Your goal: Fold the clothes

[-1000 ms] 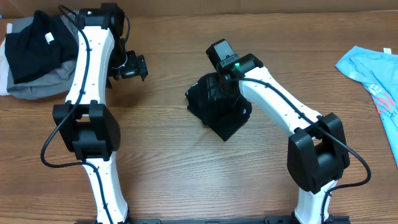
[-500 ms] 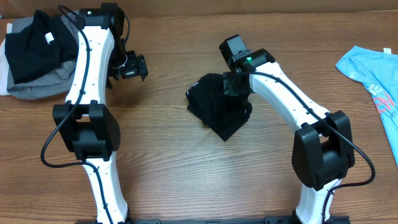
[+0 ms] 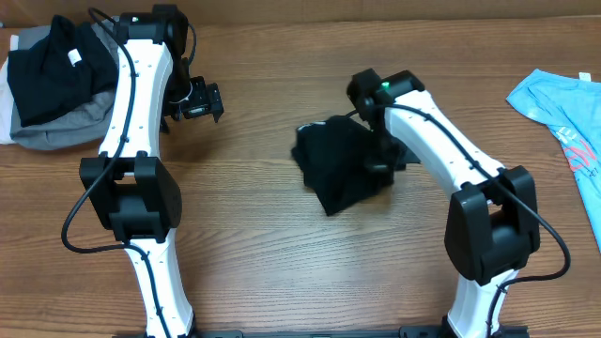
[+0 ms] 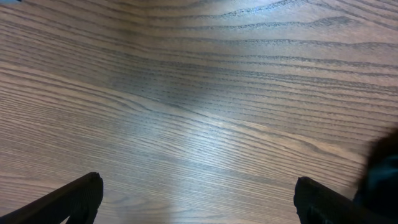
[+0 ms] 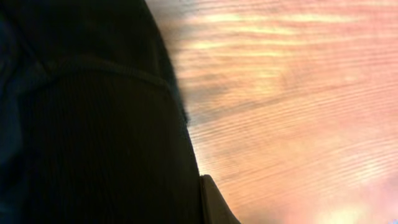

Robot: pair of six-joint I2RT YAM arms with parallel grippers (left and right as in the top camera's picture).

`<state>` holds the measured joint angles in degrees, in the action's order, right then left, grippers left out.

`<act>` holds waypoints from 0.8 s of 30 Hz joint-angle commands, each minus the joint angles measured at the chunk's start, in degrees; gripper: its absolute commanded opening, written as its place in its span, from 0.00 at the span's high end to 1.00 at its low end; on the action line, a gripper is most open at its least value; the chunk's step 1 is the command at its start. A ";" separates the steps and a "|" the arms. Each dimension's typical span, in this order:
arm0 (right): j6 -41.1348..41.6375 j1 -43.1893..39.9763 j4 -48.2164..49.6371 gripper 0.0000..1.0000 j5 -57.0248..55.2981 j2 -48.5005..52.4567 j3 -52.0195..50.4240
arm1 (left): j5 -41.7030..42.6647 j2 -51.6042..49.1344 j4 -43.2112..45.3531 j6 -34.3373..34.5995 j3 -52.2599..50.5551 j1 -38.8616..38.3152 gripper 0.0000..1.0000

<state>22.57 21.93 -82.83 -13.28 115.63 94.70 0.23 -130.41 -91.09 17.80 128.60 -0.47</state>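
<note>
A crumpled black garment [image 3: 340, 171] lies mid-table in the overhead view. My right gripper [image 3: 385, 158] is down at its right side and shut on the cloth. In the right wrist view the black garment [image 5: 93, 124] fills the left half, and only one of the fingers [image 5: 214, 202] shows at its edge. My left gripper [image 3: 194, 99] hangs at the back left, well away from the garment. It is open over bare wood, and in the left wrist view the left gripper [image 4: 199, 202] has nothing between its fingertips.
A pile of black and grey clothes [image 3: 52, 80] sits at the back left corner. A light blue shirt [image 3: 563, 108] lies at the right edge. The wooden table [image 3: 282, 263] shows bare grain in front.
My right gripper closed on the black garment and pulled it a little to the right, changing its shape. The left arm has not moved.
</note>
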 commanded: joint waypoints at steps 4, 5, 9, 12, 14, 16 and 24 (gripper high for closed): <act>1.81 -1.18 -5.46 0.33 2.86 -0.44 -0.09 | 0.31 0.22 0.09 -1.11 -0.26 -0.35 0.00; 2.95 -1.18 -6.40 0.33 2.56 -0.44 -0.09 | 0.35 0.22 0.07 -1.11 -0.26 -0.37 0.00; 12.72 -1.97 -12.17 0.41 -0.48 -0.98 2.16 | 0.52 0.22 0.13 -1.14 -0.26 -0.37 0.00; 13.66 -2.43 -13.49 0.41 -0.15 -3.74 6.03 | 0.85 0.22 0.31 -1.14 -0.26 -0.37 0.00; 7.78 -2.32 -12.39 0.36 3.23 -6.99 10.21 | 0.92 0.22 0.31 -1.14 -0.26 -0.37 0.00; 2.14 -1.84 -9.99 0.34 9.16 -8.87 11.93 | 0.92 0.22 0.39 -1.14 -0.26 -0.37 0.00; -7.82 2.69 2.93 0.35 17.92 -9.97 7.32 | 1.29 0.22 0.83 -1.11 -0.26 -0.37 0.00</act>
<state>18.74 22.57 -84.05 1.15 105.30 105.19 0.73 -130.41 -90.41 17.80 128.60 -0.47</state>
